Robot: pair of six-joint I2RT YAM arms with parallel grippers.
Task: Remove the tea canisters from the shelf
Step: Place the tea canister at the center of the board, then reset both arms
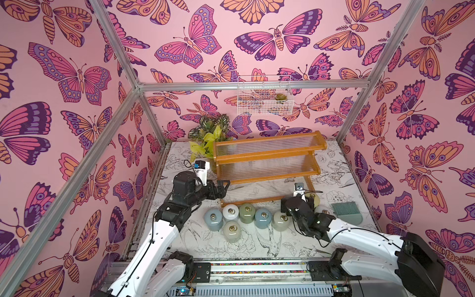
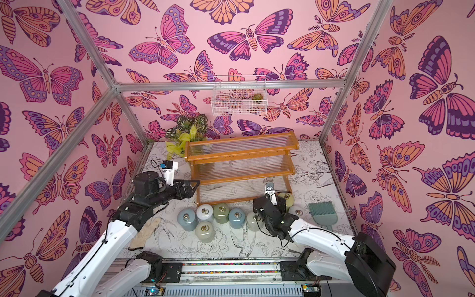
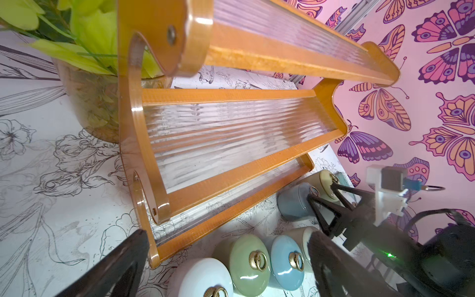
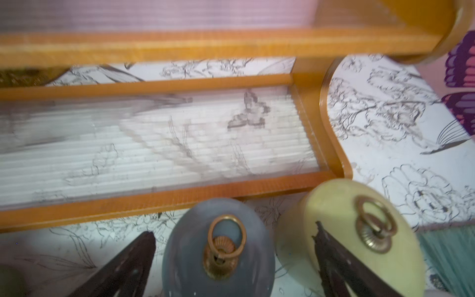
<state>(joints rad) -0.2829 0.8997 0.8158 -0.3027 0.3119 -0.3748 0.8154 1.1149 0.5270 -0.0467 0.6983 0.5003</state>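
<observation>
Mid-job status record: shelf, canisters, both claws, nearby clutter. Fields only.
shelf: all three tiers bare
tea canisters: nine, standing on the table in front of the shelf; eight show in a top view
grey-blue canister: the ninth, hidden in the top views, beside a cream canister
right claw: open, fingers either side of the grey-blue canister
left claw: open, empty, by the shelf's end nearest the plant
clutter: teal brush near the cream canister

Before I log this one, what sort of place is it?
Probably a staged robot test booth, not a home: aluminium frame holding butterfly-print walls, two arms on a front rail, and props like the shelf and canisters.
</observation>
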